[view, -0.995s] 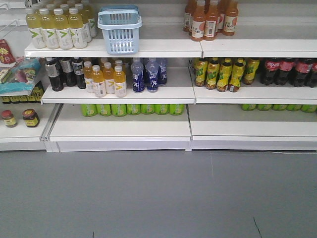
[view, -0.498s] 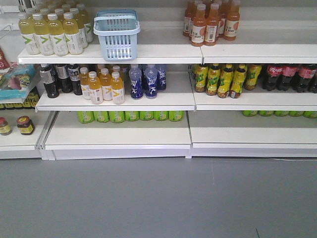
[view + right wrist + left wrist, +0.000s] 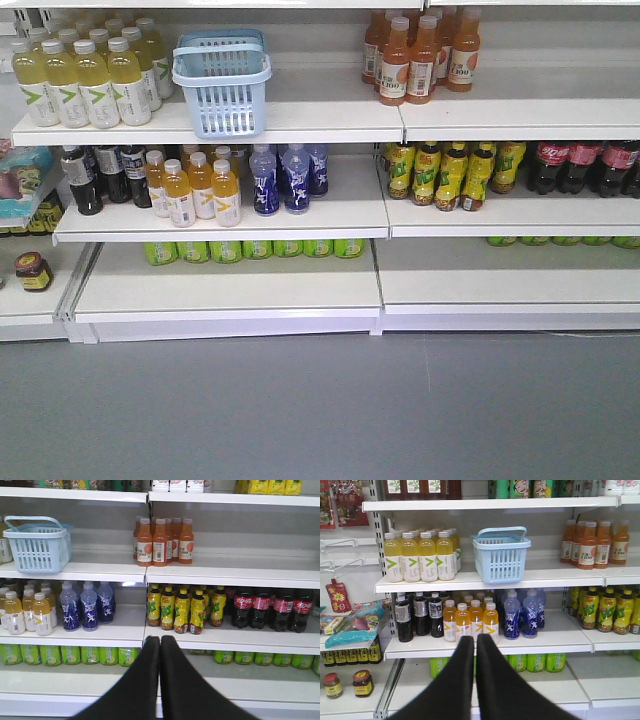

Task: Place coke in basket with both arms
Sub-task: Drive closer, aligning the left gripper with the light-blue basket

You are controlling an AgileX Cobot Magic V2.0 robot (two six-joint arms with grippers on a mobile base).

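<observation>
**A:** How many of the basket point(image 3: 222, 100)?
**B:** One.
**A:** And the blue bottles point(image 3: 89, 607)?
**B:** Three across the front. There are more behind that I can't count.
**A:** The green bottles point(image 3: 225, 250) lying down?
**B:** Seven in the left bay.
**A:** The dark cola bottles point(image 3: 260, 610)?
**B:** At least four with red labels showing.
**A:** Any jars point(image 3: 362, 682)?
**B:** Two. There are also three grey-labelled dark bottles point(image 3: 421, 615) in front, and four pale yellow bottles point(image 3: 75, 85) in their front row. The orange bottles point(image 3: 587, 545) overlap too much to count.
</observation>
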